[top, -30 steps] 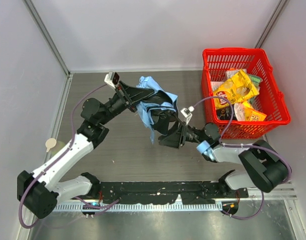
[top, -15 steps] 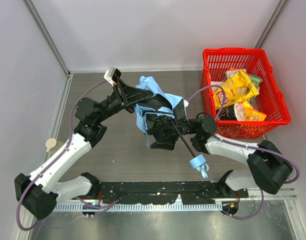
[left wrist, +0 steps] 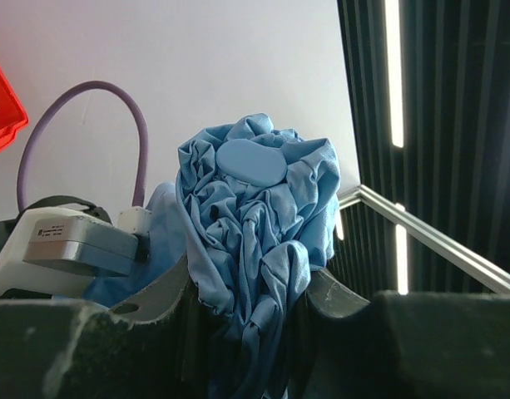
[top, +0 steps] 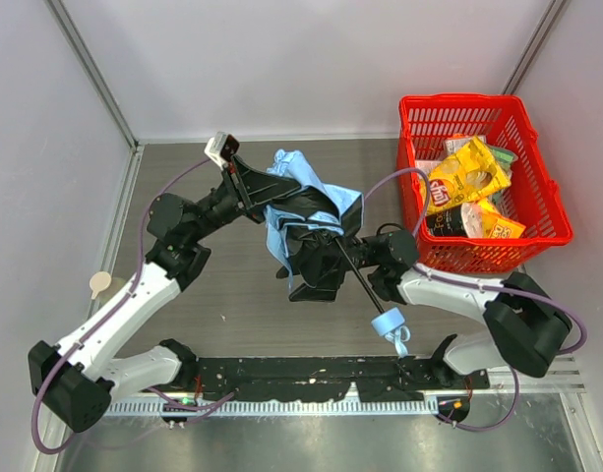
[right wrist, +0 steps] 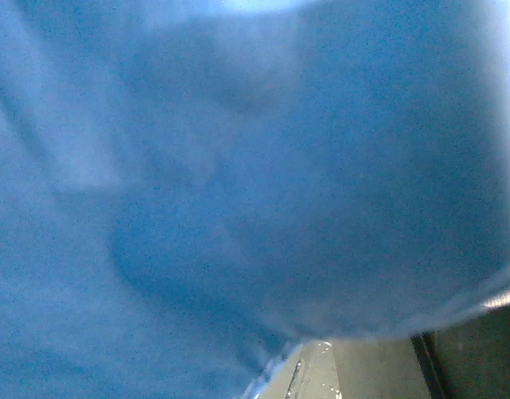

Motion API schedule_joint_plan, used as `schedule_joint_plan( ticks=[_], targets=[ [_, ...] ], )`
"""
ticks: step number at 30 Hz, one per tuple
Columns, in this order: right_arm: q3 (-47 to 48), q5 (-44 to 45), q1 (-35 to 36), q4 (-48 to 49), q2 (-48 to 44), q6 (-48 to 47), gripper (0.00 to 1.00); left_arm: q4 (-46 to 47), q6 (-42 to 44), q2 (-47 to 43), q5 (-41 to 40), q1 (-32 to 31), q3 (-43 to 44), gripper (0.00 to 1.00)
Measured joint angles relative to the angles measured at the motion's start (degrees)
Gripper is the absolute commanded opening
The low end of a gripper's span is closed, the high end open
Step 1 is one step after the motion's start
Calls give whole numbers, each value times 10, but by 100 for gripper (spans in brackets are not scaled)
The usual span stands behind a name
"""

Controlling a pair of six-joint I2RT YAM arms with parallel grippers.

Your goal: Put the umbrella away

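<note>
The umbrella [top: 299, 197] hangs above the table as a crumpled light-blue bundle with black ribs. Its thin black shaft [top: 358, 278] slants down to the blue handle [top: 389, 324] near the front rail. My left gripper [top: 270, 197] is shut on a bunch of the fabric. In the left wrist view the cloth [left wrist: 255, 208] is pinched between the jaws of that gripper [left wrist: 256, 309]. My right gripper [top: 318, 267] is buried among the ribs and fabric beside the shaft. Its fingertips show below the fabric, and blue fabric [right wrist: 238, 166] fills the right wrist view.
A red basket [top: 458, 99] stands at the back right and holds yellow snack bags [top: 464, 173] and other packets. A small pale spoon-like object [top: 99, 283] lies by the left wall. Enclosure walls close in the table on the left, back and right.
My right gripper has pushed left and turned into the umbrella's ribs and fabric. The shaft now shows, and the handle has swung down toward the front rail. The left grip holds.
</note>
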Motion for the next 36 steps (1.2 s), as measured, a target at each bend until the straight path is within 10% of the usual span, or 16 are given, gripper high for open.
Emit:
schedule_joint_plan(
  ticks=[14, 36],
  targets=[
    [11, -1, 2, 3, 12, 5, 2, -2, 21, 1, -24, -2, 3, 0],
    [-179, 440, 110, -40, -171, -172, 1, -372, 316, -53, -308, -41, 109, 0]
  ],
)
